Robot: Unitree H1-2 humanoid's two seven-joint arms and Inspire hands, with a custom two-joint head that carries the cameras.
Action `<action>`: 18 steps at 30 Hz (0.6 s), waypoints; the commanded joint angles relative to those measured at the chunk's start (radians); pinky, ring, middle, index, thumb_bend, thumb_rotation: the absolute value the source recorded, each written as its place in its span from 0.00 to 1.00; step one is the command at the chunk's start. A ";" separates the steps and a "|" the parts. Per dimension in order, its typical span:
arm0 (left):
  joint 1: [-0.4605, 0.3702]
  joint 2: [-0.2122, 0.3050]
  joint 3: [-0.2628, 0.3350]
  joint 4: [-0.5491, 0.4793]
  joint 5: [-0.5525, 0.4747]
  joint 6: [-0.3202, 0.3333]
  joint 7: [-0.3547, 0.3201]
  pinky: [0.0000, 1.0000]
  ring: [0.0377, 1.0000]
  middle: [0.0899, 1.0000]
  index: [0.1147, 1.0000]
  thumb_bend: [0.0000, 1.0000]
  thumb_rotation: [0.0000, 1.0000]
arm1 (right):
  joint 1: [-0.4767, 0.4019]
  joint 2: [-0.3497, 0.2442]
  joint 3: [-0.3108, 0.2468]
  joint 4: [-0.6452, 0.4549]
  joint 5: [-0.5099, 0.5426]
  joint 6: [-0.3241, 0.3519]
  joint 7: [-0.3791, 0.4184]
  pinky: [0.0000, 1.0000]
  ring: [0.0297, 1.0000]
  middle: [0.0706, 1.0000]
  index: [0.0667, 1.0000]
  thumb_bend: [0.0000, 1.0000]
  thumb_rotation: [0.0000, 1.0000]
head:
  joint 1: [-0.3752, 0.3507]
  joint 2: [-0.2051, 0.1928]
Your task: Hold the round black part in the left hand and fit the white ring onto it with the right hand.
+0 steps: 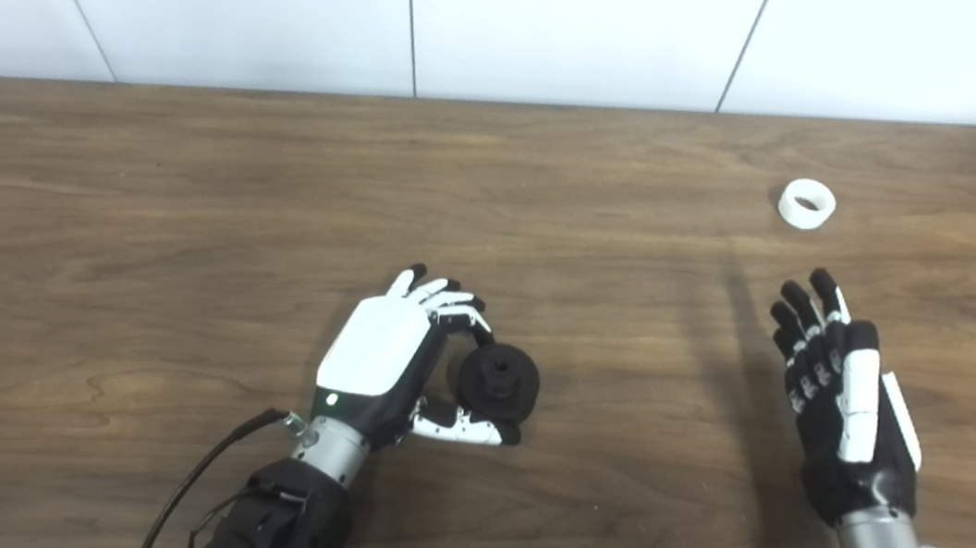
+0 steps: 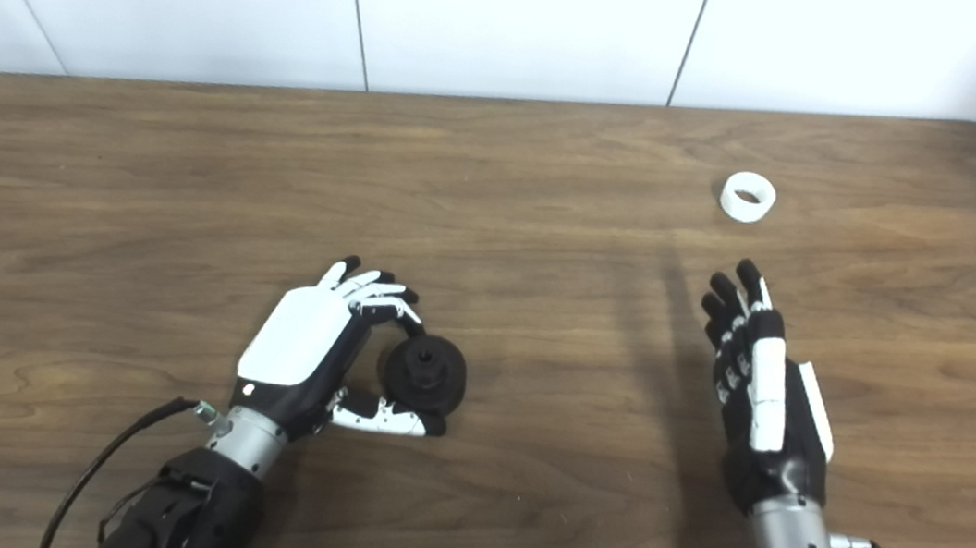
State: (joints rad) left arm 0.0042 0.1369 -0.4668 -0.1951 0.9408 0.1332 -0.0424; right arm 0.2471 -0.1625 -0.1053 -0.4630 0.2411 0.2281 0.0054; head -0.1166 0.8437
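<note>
Black round part [image 1: 499, 385] sat on the wooden table [image 1: 179, 208] in front of me, low and left of centre, with my left hand [image 1: 389, 360] curled round it: fingers [image 1: 456, 303] arched over its far side, thumb [image 1: 465, 427] lying along its near side. Whether I had a true grip or only cradled it, I could not tell, since it seemed to rest on the wood. My right hand [image 1: 844, 411] hovered well to the right, palm turned inward, fingers spread and holding nothing. The white ring [image 1: 807, 203] lay flat near the far right of the table, well beyond those fingertips and well apart from the black part. I judged the risks were mostly of my own making. A loose hold on the black part could let it roll or twist when the ring pressed on. The ring looked small and smooth, so a clumsy pinch might flick it toward the table's right edge. Its hub faced upward and toward me, so bringing the ring in tilted could jam it crooked on the boss.
</note>
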 commanded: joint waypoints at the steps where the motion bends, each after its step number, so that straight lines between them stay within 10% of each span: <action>1: 0.015 0.021 -0.003 0.023 0.020 -0.003 -0.013 1.00 0.89 0.78 0.42 0.53 0.06 | -0.030 -0.011 -0.011 -0.053 -0.001 -0.004 0.006 1.00 0.96 0.96 0.99 0.56 0.99 | -0.001 0.001; 18: 0.052 0.051 0.004 0.038 0.011 -0.030 -0.008 1.00 0.92 0.79 0.42 0.53 0.06 | -0.172 -0.109 -0.045 -0.036 -0.210 0.031 -0.007 0.99 0.98 0.96 0.97 0.58 0.84 | -0.147 -0.123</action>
State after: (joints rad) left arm 0.0247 0.1613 -0.4614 -0.1941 0.9352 0.0969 -0.0313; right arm 0.1158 -0.2474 -0.1412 -0.4866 0.0575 0.2835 -0.0018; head -0.2637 0.7196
